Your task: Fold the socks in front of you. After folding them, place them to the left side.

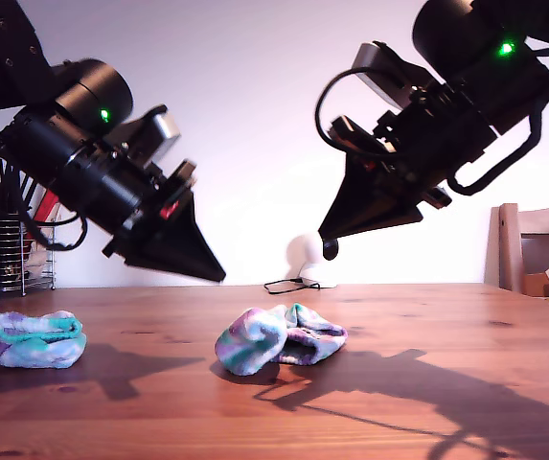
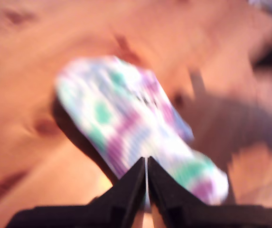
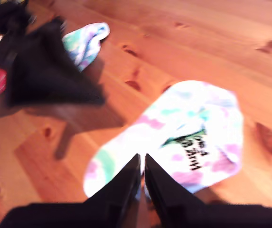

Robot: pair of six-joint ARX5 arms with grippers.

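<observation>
My first hand [image 1: 218, 276] hangs in the air above the counter [image 1: 466, 326]. Its two black fingers are drawn together to a thin slit and hold nothing. Just below and ahead of its tip lies a folded sock [image 1: 279, 337], a teal, purple and white bundle resting on the wood. The first wrist view shows that same sock [image 2: 136, 128] beyond the fingertips of my first hand [image 2: 146, 164], though the picture is blurred.

My second hand [image 1: 329, 247] hovers higher, on the other side of that sock and tilted down toward it. Its fingers are also nearly pressed together and grip nothing. In the second wrist view, my second hand [image 3: 142, 159] points at the sock [image 3: 183, 137], whose black lettering [image 3: 195, 147] faces up. Neither hand touches the sock, which lies between the two of them on the counter.

A second folded sock [image 1: 36, 338] lies well apart from both hands, behind my first hand as seen from my second hand. It shows in the second wrist view [image 3: 86, 40] past the dark shape of my first hand [image 3: 55, 71].
</observation>
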